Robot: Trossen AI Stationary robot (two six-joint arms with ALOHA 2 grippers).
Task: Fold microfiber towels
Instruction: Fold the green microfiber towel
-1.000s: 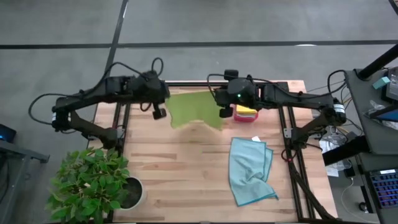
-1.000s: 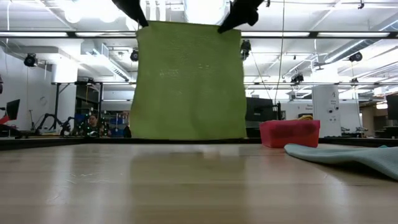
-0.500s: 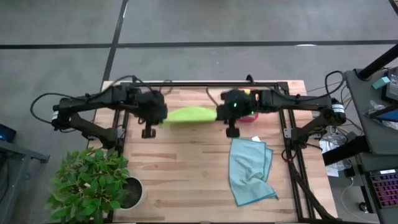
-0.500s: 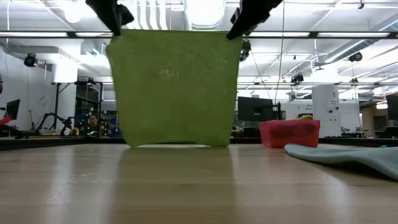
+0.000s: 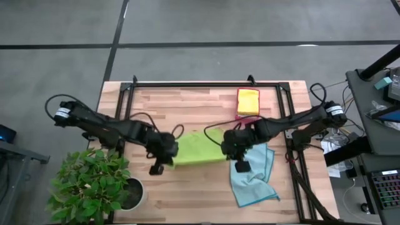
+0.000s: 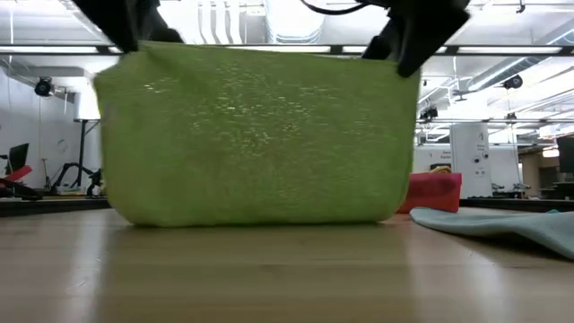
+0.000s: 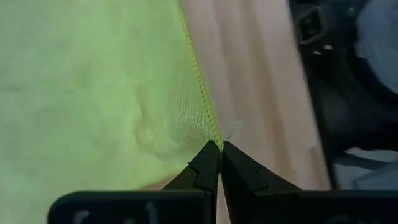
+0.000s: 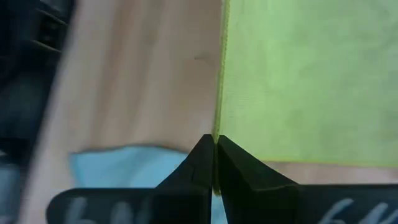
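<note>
Now held taut: lime green towel hanging between left claw and right claw, each pinched shut on an upper corner, lower edge brushing worktop. Uneven lowering likely to skew the fold; thin corner pinch could slip.

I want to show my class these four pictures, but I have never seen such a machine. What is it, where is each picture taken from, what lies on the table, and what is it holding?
It is a robot with two dark arms at a wooden table. One picture looks straight down, one looks level across the tabletop, and two come from cameras on the wrists. The left gripper and the right gripper are each shut on an upper corner of the lime green towel, which hangs between them with its lower edge on the wood. A light blue towel lies crumpled on the table, a yellow towel rests in a pink-red tray, and a potted plant stands at one corner.
</note>
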